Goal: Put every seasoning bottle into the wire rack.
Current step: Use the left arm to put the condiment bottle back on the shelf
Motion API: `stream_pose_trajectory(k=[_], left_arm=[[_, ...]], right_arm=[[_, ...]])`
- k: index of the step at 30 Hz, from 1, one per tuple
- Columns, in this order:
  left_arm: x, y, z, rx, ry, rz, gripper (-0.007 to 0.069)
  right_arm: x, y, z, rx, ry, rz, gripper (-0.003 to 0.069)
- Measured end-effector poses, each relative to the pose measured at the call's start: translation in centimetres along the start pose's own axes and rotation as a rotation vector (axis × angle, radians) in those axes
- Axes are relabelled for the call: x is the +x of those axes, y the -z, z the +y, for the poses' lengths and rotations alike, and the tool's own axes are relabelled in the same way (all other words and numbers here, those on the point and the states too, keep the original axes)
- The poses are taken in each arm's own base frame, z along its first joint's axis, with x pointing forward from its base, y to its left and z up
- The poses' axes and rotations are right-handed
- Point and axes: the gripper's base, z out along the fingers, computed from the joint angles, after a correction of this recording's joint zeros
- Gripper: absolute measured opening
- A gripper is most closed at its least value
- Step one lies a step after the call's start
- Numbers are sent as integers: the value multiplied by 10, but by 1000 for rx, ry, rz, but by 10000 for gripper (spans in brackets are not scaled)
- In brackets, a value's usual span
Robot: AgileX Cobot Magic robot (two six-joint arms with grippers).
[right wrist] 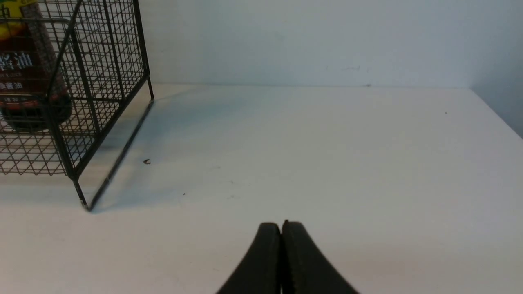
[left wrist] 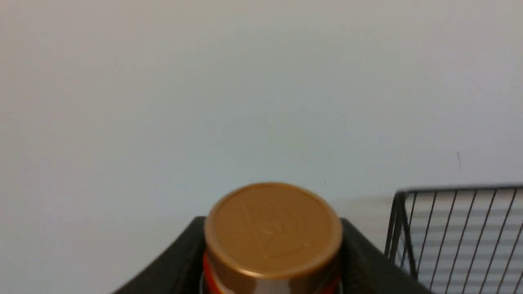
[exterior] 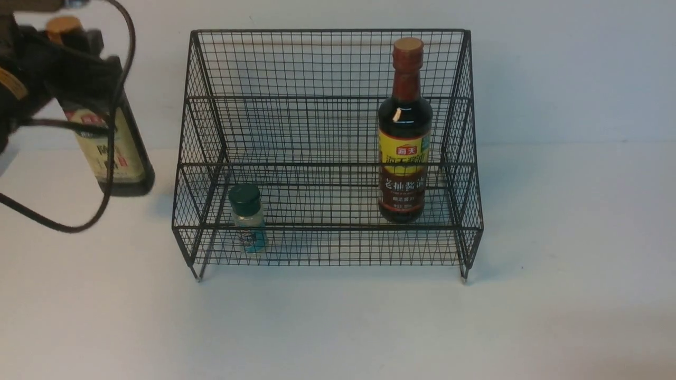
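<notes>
The black wire rack (exterior: 327, 100) stands mid-table. The dark bottle with brown neck and yellow-red label (exterior: 404, 137) stands upright inside it on the right. The small green-capped shaker (exterior: 247, 216) stands in the lower tier at the left. My left gripper (exterior: 71, 58) is shut on the neck of the gold-capped bottle with cream label (exterior: 113, 150) and holds it tilted, lifted, left of the rack. Its gold cap (left wrist: 273, 228) shows between the black fingers (left wrist: 363, 261) in the left wrist view. My right gripper (right wrist: 281, 230) is shut and empty, over bare table right of the rack (right wrist: 81, 81).
A black cable (exterior: 105, 174) loops from the left arm down in front of the held bottle. The white wall runs behind the rack. The rack's top corner (left wrist: 402, 200) is near the held bottle in the left wrist view.
</notes>
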Motion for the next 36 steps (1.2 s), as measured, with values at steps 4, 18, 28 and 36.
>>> stream_pose_trajectory(k=[4,18,28,36], left_arm=[[-44,10,0,-18,-7,-79,321],[-111,-16,-81,175,79,-126,321],[-86,-76,-101,196,61,-78,321],[-59,-94,-104,182,53,20,321]], right_arm=[[0,0,0,0,0,0,-13],[0,0,0,0,1,0,-13],[0,0,0,1,2,0,-13],[0,0,0,1,2,0,-13]])
